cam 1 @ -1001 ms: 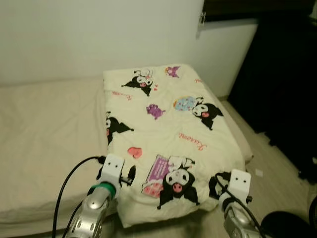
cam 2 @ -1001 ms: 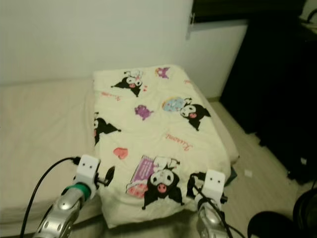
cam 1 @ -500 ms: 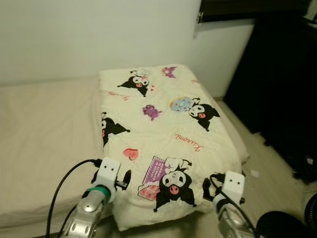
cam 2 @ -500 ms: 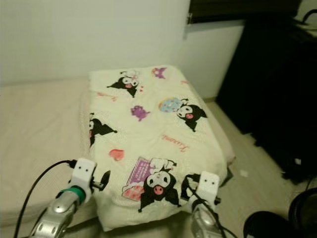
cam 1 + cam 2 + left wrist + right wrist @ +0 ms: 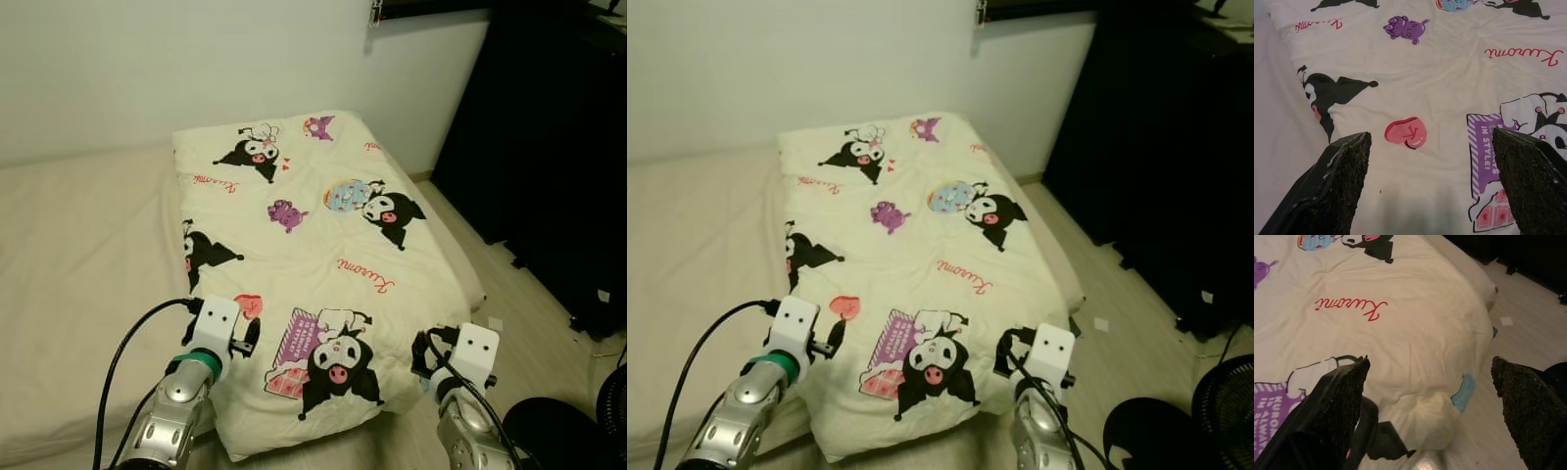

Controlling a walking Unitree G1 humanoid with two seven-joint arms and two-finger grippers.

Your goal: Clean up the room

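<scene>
- On the bed (image 5: 69, 284), a cream quilt (image 5: 313, 245) printed with black cartoon figures lies folded along the right side, its near end hanging over the mattress edge.
- Left claw (image 5: 1432, 183) hovers over the quilt's near left part, fingers spread wide, holding nothing; a pink heart print (image 5: 1406, 132) lies between them.
- Right claw (image 5: 1430, 416) hangs by the quilt's near right corner, fingers wide apart and empty, pale floor (image 5: 1528, 323) beside it.
- Dark furniture (image 5: 558, 147) stands to the right.

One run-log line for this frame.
left tool: open, over folded blanket | right tool: open, at blanket's near corner | nothing held
</scene>
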